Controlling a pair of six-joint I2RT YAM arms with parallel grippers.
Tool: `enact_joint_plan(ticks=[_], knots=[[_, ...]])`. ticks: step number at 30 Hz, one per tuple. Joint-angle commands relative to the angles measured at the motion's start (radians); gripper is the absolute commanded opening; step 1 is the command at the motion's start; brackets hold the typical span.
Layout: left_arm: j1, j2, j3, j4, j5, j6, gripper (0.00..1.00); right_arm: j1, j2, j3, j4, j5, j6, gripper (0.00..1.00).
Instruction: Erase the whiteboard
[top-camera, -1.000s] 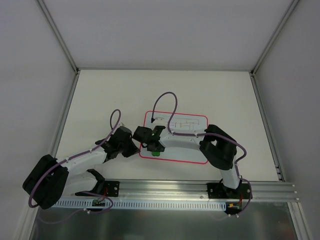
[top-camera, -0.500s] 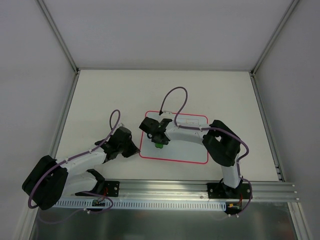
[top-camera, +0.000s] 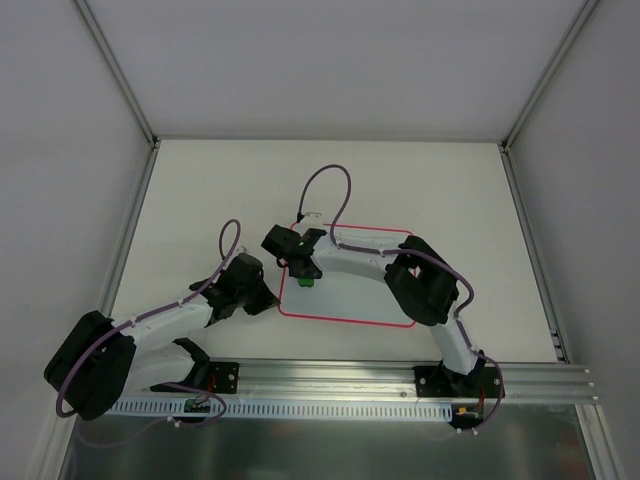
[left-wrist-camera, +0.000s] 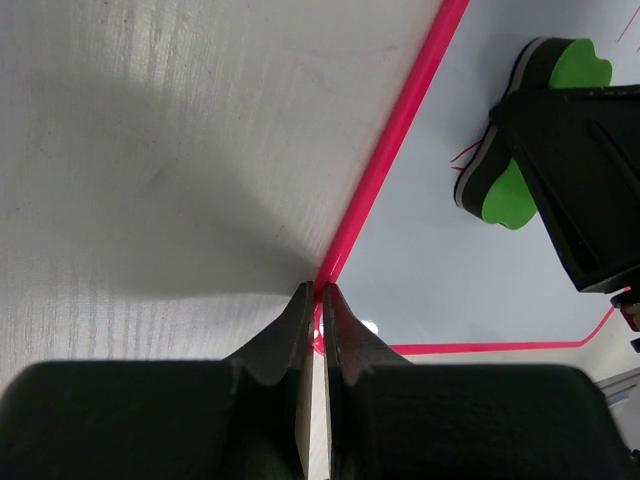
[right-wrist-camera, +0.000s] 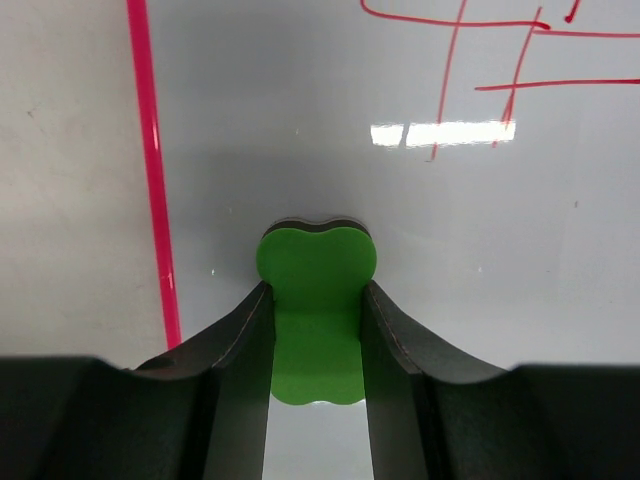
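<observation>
Green eraser (right-wrist-camera: 316, 265) clamped in the right gripper (right-wrist-camera: 316, 292), flat on the whiteboard (right-wrist-camera: 300, 120) near red scribbles (right-wrist-camera: 500, 85); left gripper (left-wrist-camera: 317, 292) pinched closed at the board's corner.

Cream table (top-camera: 200, 190), pale grey walls (top-camera: 320, 60)

Left end effector (left-wrist-camera: 316, 293) closed, right (right-wrist-camera: 315, 292) clamped
</observation>
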Motion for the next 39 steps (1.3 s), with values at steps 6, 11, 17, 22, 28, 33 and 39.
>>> enact_joint_plan(ticks=[6,11,17,22,28,33,39], knots=[[-0.010,0.022,-0.046,-0.158,-0.039,0.018,0.00,0.041,0.143,0.082,0.015,-0.101,0.010,0.00],[-0.012,0.020,-0.046,-0.158,-0.041,0.016,0.00,0.050,0.169,0.124,0.012,-0.114,-0.016,0.00],[-0.010,0.009,-0.052,-0.158,-0.046,0.012,0.00,0.007,0.112,0.037,0.013,-0.092,0.025,0.00],[-0.010,-0.002,-0.055,-0.158,-0.046,0.010,0.00,-0.097,-0.004,-0.159,-0.011,-0.065,0.085,0.00],[-0.009,-0.023,-0.057,-0.159,-0.044,0.013,0.00,-0.224,-0.173,-0.354,-0.041,-0.052,0.084,0.00],[-0.007,-0.049,-0.062,-0.161,-0.046,0.015,0.00,-0.241,-0.240,-0.453,-0.042,-0.072,0.055,0.00],[0.018,-0.063,-0.052,-0.171,-0.032,0.035,0.00,-0.123,-0.158,-0.402,-0.042,-0.222,0.033,0.00]])
